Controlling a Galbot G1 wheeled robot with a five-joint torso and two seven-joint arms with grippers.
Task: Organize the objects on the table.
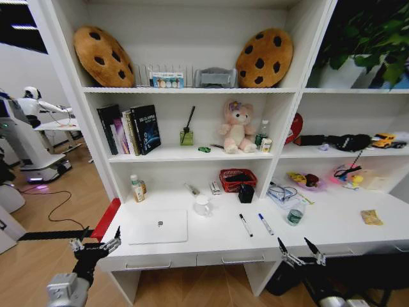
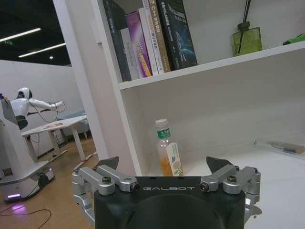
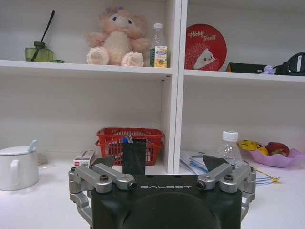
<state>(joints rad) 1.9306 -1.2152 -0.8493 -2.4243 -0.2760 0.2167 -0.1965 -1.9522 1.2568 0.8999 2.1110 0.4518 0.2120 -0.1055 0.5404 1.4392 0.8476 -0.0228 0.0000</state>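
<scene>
The desk (image 1: 332,233) spans the scene beneath a white shelf unit (image 1: 192,153), with drawers along its near edge. The laptop (image 1: 158,226) lies closed and flat on the left part of the desk, near the front edge. A red basket (image 1: 238,179) sits at the far side near the middle, with a black holder (image 1: 246,192) just in front of it. A white mug (image 1: 202,204) stands right of the laptop. A juice bottle (image 1: 137,189) stands upright at the far left of the desk, against the back panel. A clear bottle (image 1: 294,214) stands right of centre. A yellow packet (image 1: 372,217) lies far right on the desk. Two pens (image 1: 255,224) lie side by side but apart, between the mug and the clear bottle, both pointing toward the near edge.

The left gripper (image 1: 96,245) hangs off the left near corner of the desk, jaws spread, holding nothing. The right gripper (image 1: 301,252) hangs at the near edge right of centre, below the clear bottle, jaws spread, holding nothing. In the right wrist view the clear bottle (image 3: 229,148) stands beyond the right gripper (image 3: 160,164).
</scene>
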